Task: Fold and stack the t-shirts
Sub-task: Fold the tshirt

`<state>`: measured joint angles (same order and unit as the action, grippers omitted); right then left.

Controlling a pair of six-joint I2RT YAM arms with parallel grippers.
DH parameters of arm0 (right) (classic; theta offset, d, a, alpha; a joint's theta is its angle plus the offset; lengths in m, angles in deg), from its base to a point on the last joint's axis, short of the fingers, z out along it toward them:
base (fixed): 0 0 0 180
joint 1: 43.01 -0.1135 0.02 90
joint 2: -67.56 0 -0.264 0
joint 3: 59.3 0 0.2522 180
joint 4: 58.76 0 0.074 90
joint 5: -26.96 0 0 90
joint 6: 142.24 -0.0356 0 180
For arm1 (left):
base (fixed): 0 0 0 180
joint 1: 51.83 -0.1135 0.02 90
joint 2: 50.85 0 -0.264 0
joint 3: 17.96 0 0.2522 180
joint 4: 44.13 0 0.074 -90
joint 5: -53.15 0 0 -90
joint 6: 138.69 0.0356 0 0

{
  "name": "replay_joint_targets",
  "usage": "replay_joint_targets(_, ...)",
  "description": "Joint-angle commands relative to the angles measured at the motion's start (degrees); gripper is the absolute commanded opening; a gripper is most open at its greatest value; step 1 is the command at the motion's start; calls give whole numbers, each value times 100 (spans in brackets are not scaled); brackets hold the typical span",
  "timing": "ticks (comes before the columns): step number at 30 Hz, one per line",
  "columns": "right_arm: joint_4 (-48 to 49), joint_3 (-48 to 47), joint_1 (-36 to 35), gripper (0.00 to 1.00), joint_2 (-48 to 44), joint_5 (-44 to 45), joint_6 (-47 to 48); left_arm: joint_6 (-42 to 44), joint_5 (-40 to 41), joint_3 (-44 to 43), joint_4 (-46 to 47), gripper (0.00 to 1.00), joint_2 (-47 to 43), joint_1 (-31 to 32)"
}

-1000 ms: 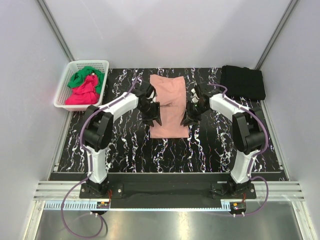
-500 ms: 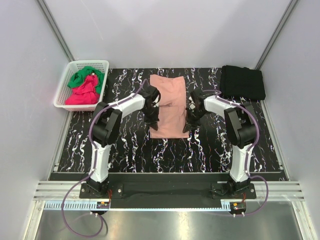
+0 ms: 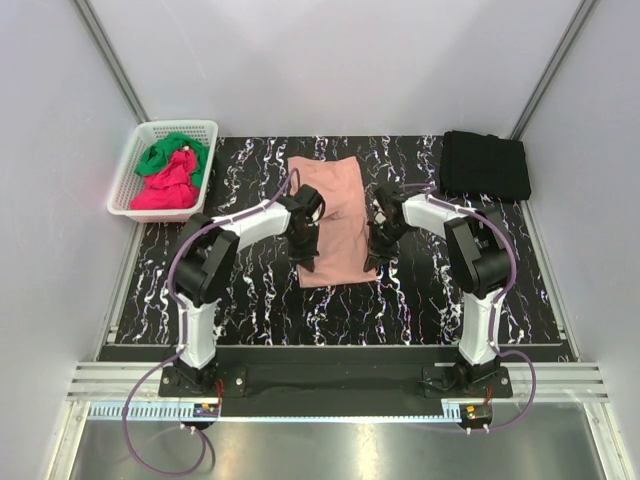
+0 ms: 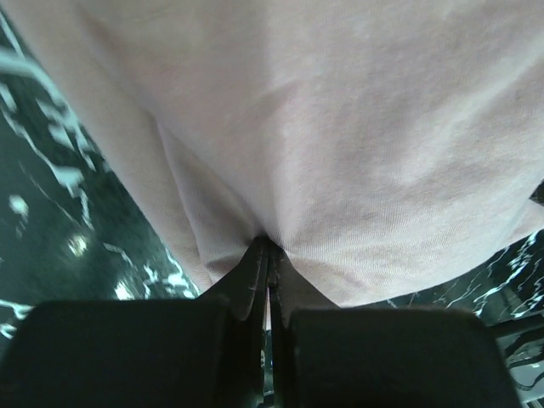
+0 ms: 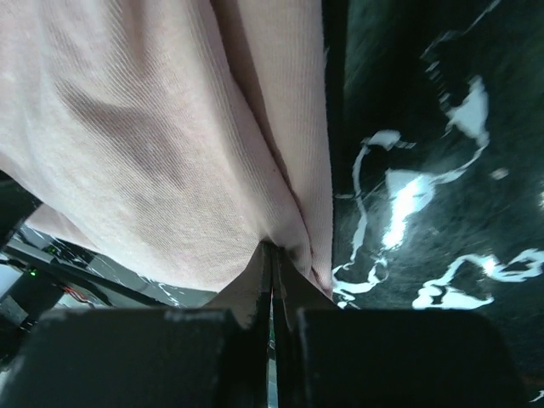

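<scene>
A salmon-pink t-shirt (image 3: pixel 334 215), folded to a long strip, lies on the black marbled table (image 3: pixel 260 300) between the arms. My left gripper (image 3: pixel 306 255) is shut on its near left corner; in the left wrist view the pink cloth (image 4: pixel 340 153) bunches at the closed fingertips (image 4: pixel 255 263). My right gripper (image 3: pixel 371 256) is shut on the near right corner, where the cloth (image 5: pixel 170 153) puckers at the pads (image 5: pixel 289 285). A folded black t-shirt (image 3: pixel 486 165) lies at the back right. Green (image 3: pixel 165 153) and magenta-red (image 3: pixel 166 187) t-shirts fill the basket.
The white mesh basket (image 3: pixel 128 180) stands at the back left, overhanging the table's edge. Grey walls with metal rails enclose the table on three sides. Both arm bases (image 3: pixel 200 375) sit on the rail at the near edge.
Both grippers moved toward the near edge of the pink t-shirt and closed on its two near corners. The shirt's near edge has shifted slightly.
</scene>
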<state>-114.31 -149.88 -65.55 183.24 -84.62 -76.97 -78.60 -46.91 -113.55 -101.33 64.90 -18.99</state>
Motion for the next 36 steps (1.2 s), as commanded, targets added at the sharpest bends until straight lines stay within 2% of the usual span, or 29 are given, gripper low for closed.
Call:
replay_joint_targets(1, -137, 324, -276, 0, -115, 550, -49, -225, 356, 744, -209, 0, -235, 266)
replay_joint_targets(7, -94, 860, -566, 0, -624, 603, -392, -393, 338, 1536, 72, 0, -640, 416)
replay_joint_targets(22, -41, 2592, -1384, 0, -2645, 620, -1718, -656, 365, 2503, 73, 0, -1966, 767)
replay_joint_targets(28, -137, 2777, -1665, 0, -3217, 752, -2087, -885, 479, 2882, 73, 0, -2424, 1119)
replay_joint_targets(34, -339, 2576, -1841, 0, -3771, 884, -2238, -929, 558, 2866, 64, 0, -2732, 1216)
replay_joint_targets(36, -409, 2218, -1841, 0, -3851, 919, -2159, -894, 646, 2690, -67, 20, -2942, 1216)
